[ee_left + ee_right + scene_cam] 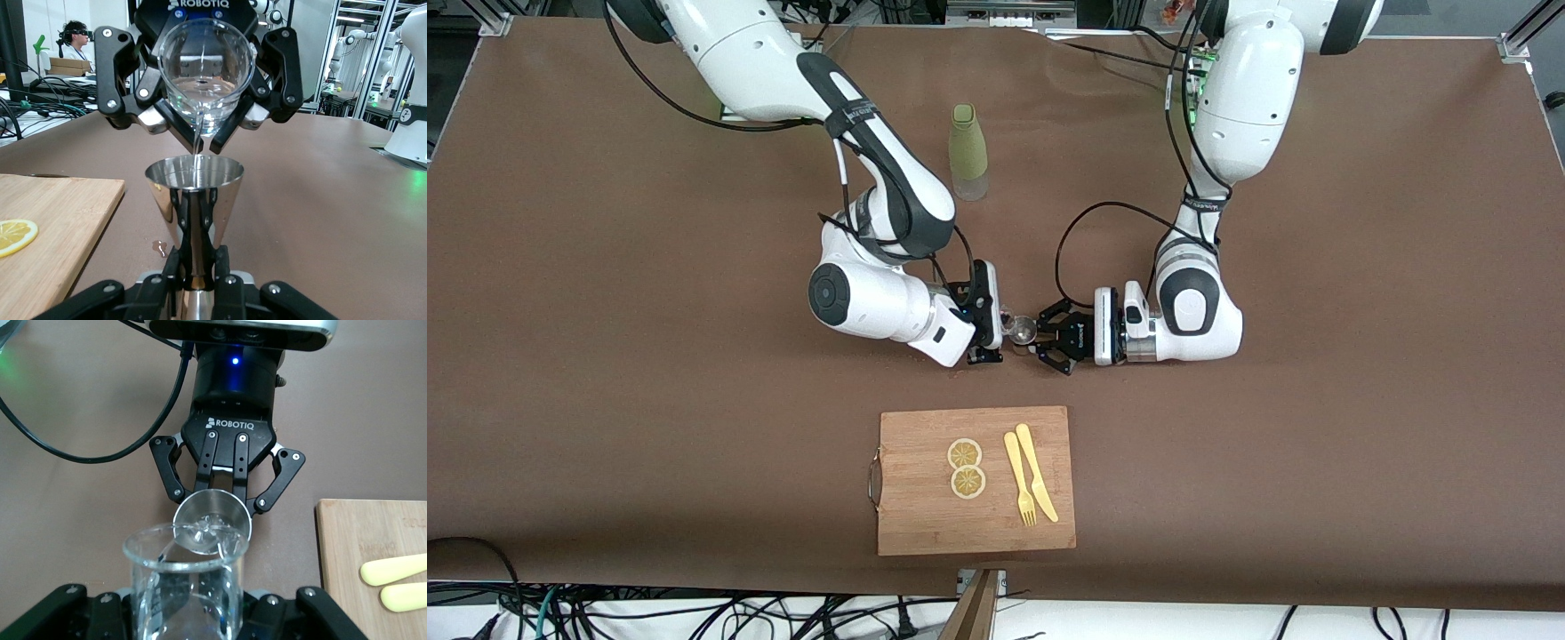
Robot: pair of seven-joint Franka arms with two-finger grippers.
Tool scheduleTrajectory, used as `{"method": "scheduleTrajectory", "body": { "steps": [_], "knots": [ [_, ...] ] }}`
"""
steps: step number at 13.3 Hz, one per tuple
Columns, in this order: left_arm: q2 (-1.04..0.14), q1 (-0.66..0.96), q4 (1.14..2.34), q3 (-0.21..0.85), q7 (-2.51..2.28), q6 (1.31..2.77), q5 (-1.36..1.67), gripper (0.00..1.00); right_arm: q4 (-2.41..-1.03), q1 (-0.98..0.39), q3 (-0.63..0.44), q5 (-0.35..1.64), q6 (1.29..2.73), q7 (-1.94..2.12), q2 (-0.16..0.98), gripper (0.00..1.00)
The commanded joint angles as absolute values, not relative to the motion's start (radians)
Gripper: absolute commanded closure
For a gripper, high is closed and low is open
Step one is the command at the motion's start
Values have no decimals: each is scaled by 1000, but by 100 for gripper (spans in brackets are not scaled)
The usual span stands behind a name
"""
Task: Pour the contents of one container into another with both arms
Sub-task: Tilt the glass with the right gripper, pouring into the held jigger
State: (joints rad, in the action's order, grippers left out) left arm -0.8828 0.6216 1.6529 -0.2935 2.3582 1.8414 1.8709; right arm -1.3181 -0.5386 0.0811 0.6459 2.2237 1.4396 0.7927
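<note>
My right gripper (996,331) is shut on a clear glass beaker (1016,325), tipped toward the left arm's end of the table. In the left wrist view a thin stream runs from the glass beaker (207,73) into a steel cone-shaped jigger (193,193). My left gripper (198,267) is shut on the jigger's narrow waist and holds it upright under the beaker's lip. The right wrist view shows the beaker (183,587) in my right gripper (183,617), with the jigger (212,520) and left gripper (213,499) facing it. Both hands meet low over the table's middle.
A green bottle (968,151) stands nearer the robots' bases. A wooden cutting board (907,520) lies nearer the front camera, carrying two lemon slices (965,467) and a yellow fork and knife (1028,484). A small wet patch (160,248) lies on the brown table beside the jigger.
</note>
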Motion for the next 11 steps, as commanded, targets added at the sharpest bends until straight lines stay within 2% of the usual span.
{"method": "scheduleTrajectory", "body": {
  "steps": [1,11],
  "knots": [
    [-890,632,1637,-293,2372,1864,1907,100,-1322,-551,74,614,2224,1410,776,100],
    [-888,632,1635,-293,2372,1864,1908,100,-1322,-540,80,698,2218,1420,765,100]
  ]
}}
